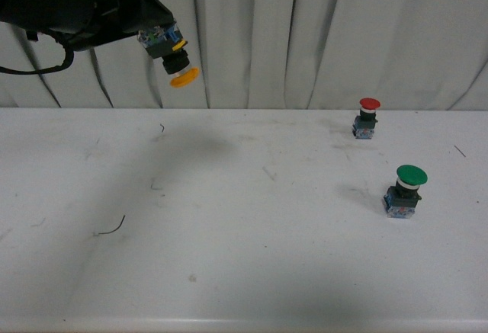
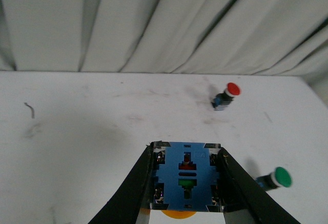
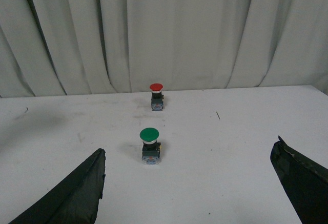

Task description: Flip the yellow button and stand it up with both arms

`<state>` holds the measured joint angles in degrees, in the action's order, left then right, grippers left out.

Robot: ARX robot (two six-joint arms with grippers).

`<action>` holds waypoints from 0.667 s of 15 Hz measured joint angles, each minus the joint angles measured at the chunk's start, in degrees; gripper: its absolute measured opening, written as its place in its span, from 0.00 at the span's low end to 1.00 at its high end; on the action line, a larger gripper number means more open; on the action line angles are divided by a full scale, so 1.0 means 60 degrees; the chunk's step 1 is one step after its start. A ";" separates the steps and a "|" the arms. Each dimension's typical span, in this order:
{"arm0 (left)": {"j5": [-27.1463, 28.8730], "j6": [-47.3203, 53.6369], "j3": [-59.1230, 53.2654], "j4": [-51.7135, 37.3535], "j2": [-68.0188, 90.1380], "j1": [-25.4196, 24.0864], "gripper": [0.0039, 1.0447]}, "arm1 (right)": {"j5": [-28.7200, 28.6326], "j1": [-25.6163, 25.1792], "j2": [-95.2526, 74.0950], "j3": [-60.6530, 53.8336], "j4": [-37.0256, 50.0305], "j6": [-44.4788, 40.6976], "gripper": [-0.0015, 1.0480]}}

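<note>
While I watch the front view, my left arm (image 1: 61, 1) fills the upper left corner and holds the yellow button (image 1: 169, 49) in the air, well above the white surface (image 1: 244, 272) and in front of the pale curtain (image 1: 305, 36). The button is tilted, its orange-yellow cap pointing down and away from the arm and its blue-grey base nearest the arm. Far over on the other side, the red button (image 1: 368, 117) stands upright near the back of the surface, and the green button (image 1: 405, 190) stands upright nearer to me.

From the left wrist view, the left fingers (image 2: 136, 188) are closed on the yellow button (image 2: 186, 175), one black finger pressed against each side of its blue base; a sliver of yellow cap shows past the base. The red button (image 2: 227, 96) and green button (image 2: 277, 177) sit on the surface beyond.

From the right wrist view, the right fingers (image 3: 77, 196) are spread wide with nothing between them. The green button (image 3: 149, 144) stands ahead of them, and the red button (image 3: 156, 96) stands further back by the curtain.
</note>
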<state>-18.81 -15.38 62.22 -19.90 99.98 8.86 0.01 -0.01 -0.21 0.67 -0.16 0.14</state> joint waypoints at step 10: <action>-0.0255 -0.7941 -0.3104 -0.8958 0.1741 0.1399 0.29 | 0.0000 0.0000 0.0000 0.0000 -0.0004 0.0000 0.94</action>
<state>-20.34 -63.02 43.59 -73.65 110.43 17.26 0.01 -0.01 -0.21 0.67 -0.19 0.14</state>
